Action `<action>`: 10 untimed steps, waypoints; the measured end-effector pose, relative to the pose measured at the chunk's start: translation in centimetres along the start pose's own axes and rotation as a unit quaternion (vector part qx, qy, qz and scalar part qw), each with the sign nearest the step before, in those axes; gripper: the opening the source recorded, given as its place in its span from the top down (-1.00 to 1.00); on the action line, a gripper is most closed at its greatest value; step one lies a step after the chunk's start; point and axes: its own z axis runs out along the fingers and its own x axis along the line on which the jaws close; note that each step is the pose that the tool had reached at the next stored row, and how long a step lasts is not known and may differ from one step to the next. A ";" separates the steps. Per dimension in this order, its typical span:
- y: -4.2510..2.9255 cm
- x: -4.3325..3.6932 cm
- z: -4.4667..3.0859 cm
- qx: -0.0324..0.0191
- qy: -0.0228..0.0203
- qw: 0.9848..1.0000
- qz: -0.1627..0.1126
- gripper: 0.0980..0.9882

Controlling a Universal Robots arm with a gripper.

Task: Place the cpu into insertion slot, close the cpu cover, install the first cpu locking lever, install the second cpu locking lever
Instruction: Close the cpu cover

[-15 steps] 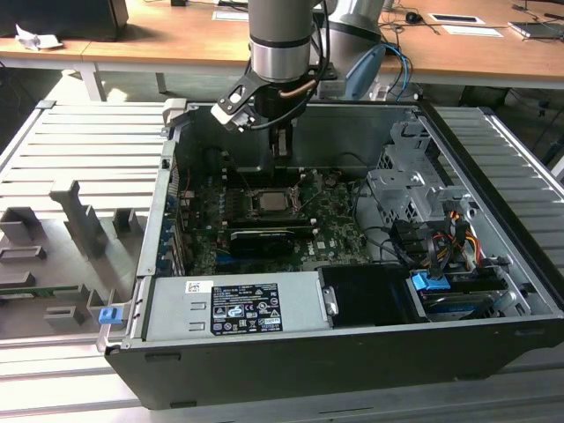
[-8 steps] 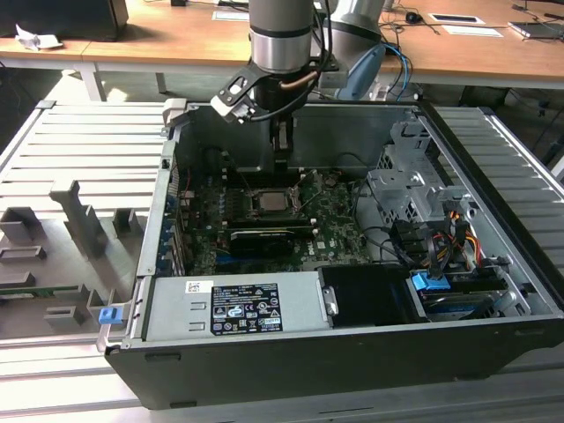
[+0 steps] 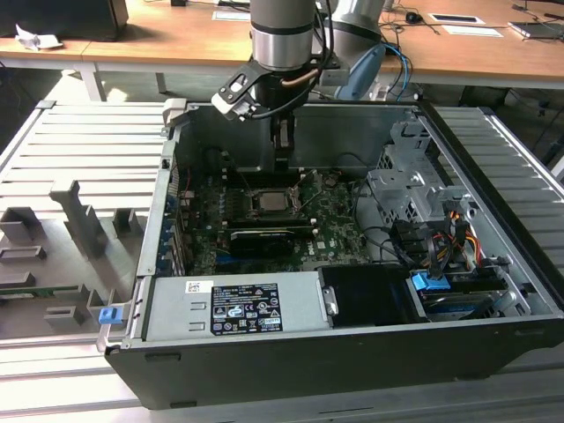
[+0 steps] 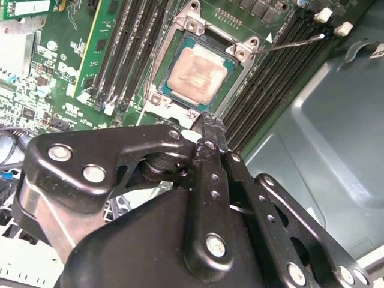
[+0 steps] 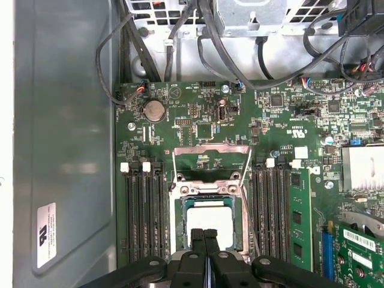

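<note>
The cpu [image 4: 198,71] lies flat in the insertion slot [image 4: 157,98], its dull metal face up with pale smears on it. It is also in the first wrist view, where the cpu [image 5: 211,217] shows its teal edges uncovered. The cpu cover [image 5: 210,148] is a thin metal frame tilted back from the slot's far edge, with green board showing through its window. A thin lever rod [image 4: 291,42] sticks out sideways from the slot. My gripper [image 5: 204,235] hangs just above the cpu's near edge, shut and empty; the exterior view has the gripper [image 3: 282,157] above the slot [image 3: 269,201].
Long black memory slots [image 5: 143,216] flank the socket on both sides. A black card [image 3: 260,238] lies in front of it, then the power supply [image 3: 233,308]. A drive cage [image 3: 414,189] with cables [image 3: 441,247] fills the exterior view's right. Grey case wall [image 5: 60,138] stands close.
</note>
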 end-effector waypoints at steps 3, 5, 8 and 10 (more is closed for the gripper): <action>0.06 0.06 -0.45 0.000 0.000 1.000 0.000 0.98; 0.51 0.08 -0.44 0.000 0.000 1.000 0.000 0.98; 0.70 0.08 -0.40 0.000 0.000 1.000 0.000 0.98; 0.80 0.06 -0.38 0.000 0.000 1.000 0.000 0.98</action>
